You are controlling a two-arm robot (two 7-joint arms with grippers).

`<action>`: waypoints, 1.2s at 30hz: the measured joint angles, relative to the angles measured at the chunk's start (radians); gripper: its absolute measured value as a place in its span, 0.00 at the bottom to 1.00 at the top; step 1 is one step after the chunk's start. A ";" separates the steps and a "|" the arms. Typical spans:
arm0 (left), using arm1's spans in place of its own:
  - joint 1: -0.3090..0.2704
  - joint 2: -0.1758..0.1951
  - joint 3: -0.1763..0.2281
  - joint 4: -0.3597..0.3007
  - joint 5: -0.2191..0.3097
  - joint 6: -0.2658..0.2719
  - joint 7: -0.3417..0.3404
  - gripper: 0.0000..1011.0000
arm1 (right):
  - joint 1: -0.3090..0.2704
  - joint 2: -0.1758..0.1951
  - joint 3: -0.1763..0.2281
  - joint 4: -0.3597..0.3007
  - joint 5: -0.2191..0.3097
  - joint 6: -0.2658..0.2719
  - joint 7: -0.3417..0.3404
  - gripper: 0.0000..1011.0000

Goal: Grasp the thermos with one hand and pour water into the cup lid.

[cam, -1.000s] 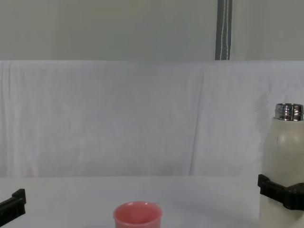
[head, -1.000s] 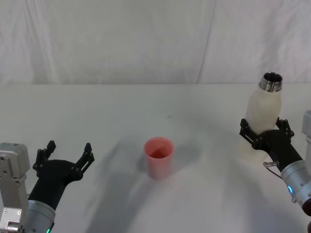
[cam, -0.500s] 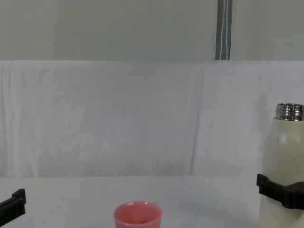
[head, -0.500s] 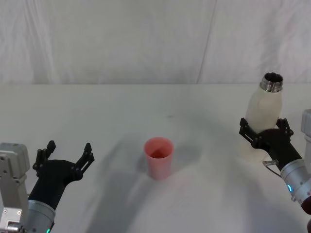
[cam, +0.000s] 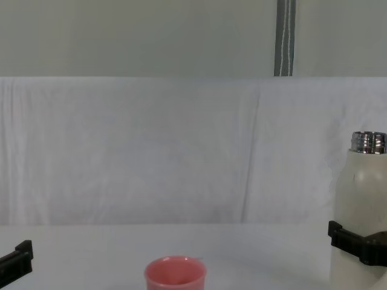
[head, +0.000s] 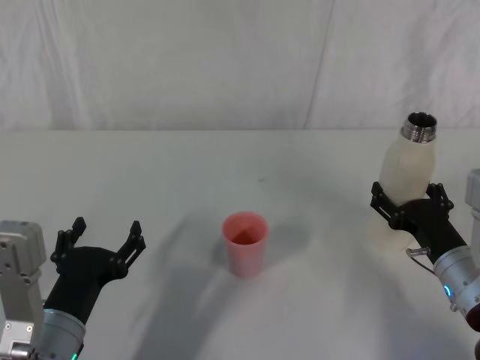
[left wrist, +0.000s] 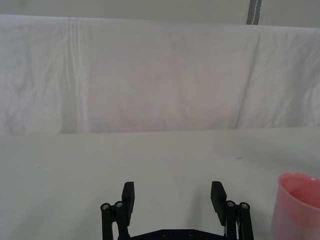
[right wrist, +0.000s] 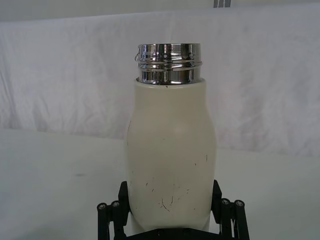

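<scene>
Nearest the robot, on its left side, the left gripper (head: 101,238) hovers low over the white table (head: 180,172) with its black fingers (left wrist: 128,196) spread apart and nothing between them. On the robot's right, the right gripper (head: 409,201) has its fingers clasped around the lower body of the thermos (head: 405,180), one finger on each flank in the right wrist view. The thermos (right wrist: 170,155) stands upright, its long axis vertical, with the shiny threaded steel neck (right wrist: 169,63) at the top and its open mouth facing up; what it holds cannot be seen. Between the two grippers, a little farther out on the table, the cup lid (head: 245,243) stands upright with its open mouth up, well apart from the thermos. Its pink inside shows no visible liquid. Beyond the table hangs a white cloth backdrop (head: 225,60).
</scene>
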 joint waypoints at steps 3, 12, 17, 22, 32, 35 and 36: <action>0.000 0.000 0.000 0.000 0.000 0.000 0.000 0.99 | 0.000 0.000 0.000 0.000 0.000 0.000 0.000 0.94; 0.000 0.000 0.000 0.000 0.000 0.000 0.000 0.99 | -0.001 0.003 -0.001 -0.008 0.001 -0.001 0.006 0.94; 0.000 0.000 0.000 0.000 0.000 0.000 0.000 0.99 | -0.001 0.017 -0.008 -0.030 0.001 -0.009 0.023 0.94; 0.000 0.000 0.000 0.000 0.000 0.000 0.000 0.99 | 0.003 0.035 -0.019 -0.068 -0.014 0.001 0.028 0.94; 0.000 0.000 0.000 0.000 0.000 0.000 0.000 0.99 | 0.003 0.063 -0.030 -0.139 -0.038 0.036 0.029 0.94; 0.000 0.000 0.000 0.000 0.000 0.000 0.000 0.99 | -0.001 0.066 -0.031 -0.144 -0.038 0.040 0.029 0.94; 0.000 0.000 0.000 0.000 0.000 0.000 0.000 0.99 | -0.001 0.066 -0.031 -0.144 -0.039 0.040 0.029 0.94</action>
